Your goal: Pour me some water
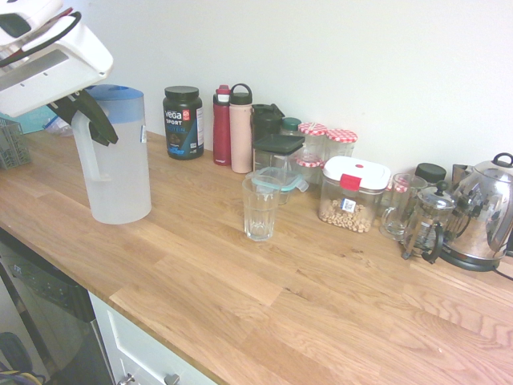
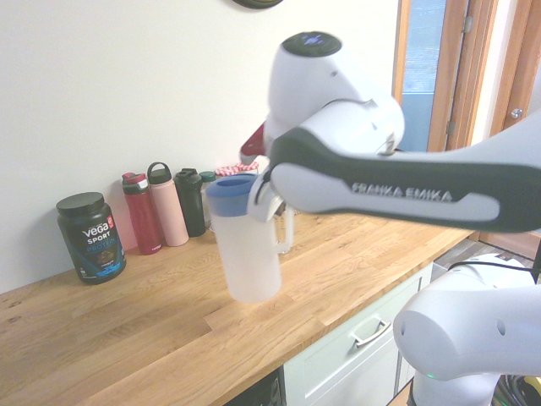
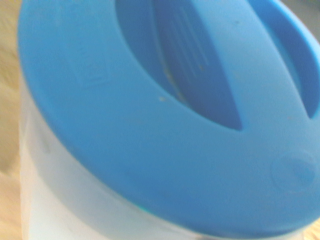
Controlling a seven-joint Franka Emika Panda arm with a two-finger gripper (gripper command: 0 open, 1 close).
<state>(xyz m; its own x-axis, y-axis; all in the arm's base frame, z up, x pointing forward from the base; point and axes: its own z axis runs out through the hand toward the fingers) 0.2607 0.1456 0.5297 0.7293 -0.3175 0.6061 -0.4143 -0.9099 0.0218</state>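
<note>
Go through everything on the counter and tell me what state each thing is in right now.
Jug: upright, blue lid on, handle held.
Gripper: shut on the jug's handle.
Glass: upright, looks empty.
Clip-lid box: closed, partly filled.
Pink bottle: capped.
Red bottle: capped.
Kettle: lid on.

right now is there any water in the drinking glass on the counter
No, the drinking glass stands empty on the counter, apart from the jug.

One camera looks down along the wooden counter (image 1: pixel 321 305) from one end, another looks back from the other side past the big white arm (image 2: pixel 372 182), both see the blue-lidded jug (image 1: pixel 120 160) and bottles (image 2: pixel 156 207), and the wrist camera sits very close above the jug's lid (image 3: pixel 165 110).
</note>
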